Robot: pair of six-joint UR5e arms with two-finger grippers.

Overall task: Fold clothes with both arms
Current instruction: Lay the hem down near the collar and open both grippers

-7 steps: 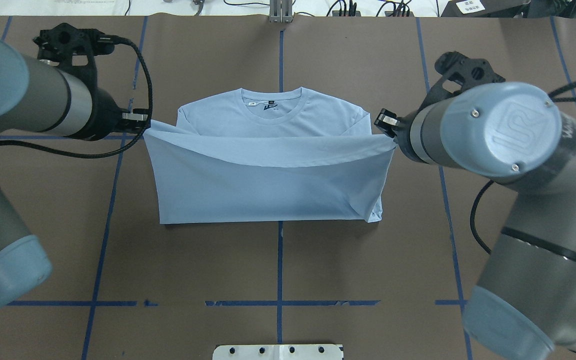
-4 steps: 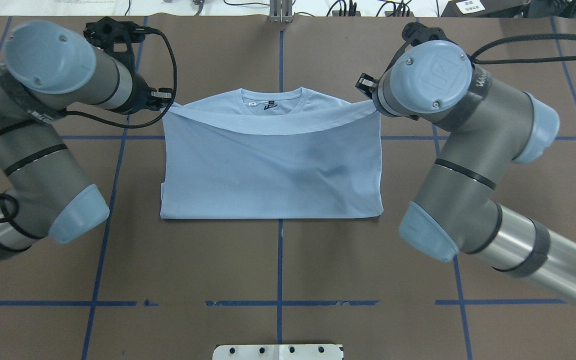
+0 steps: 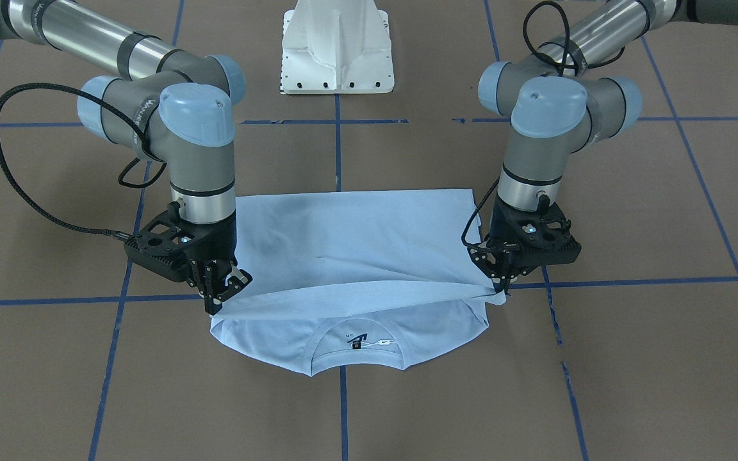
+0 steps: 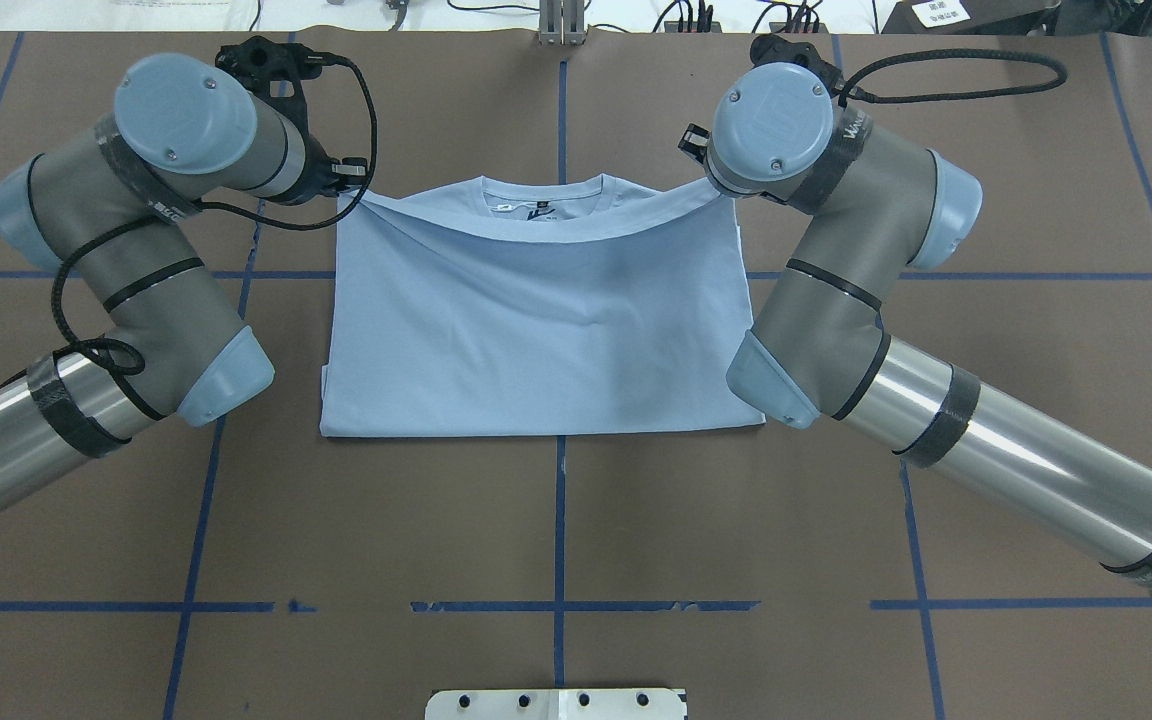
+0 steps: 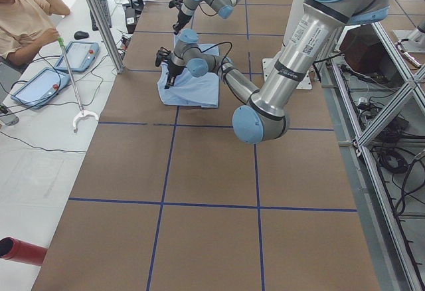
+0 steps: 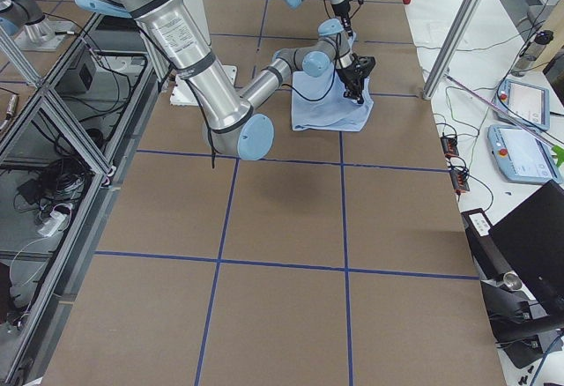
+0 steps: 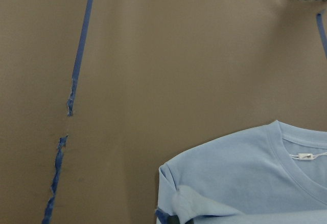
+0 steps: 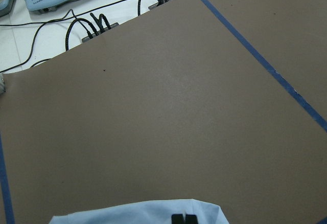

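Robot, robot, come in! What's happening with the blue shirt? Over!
Left gripper shut on T-shirt corner; right gripper likewise. Bottom edge carried up almost to the collar, not yet laid down. Nothing seen blocking.

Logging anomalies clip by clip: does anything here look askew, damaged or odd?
Only minor things: the blue tape line is torn beside the T-shirt, and the folded hem sags between the left claw and right claw.
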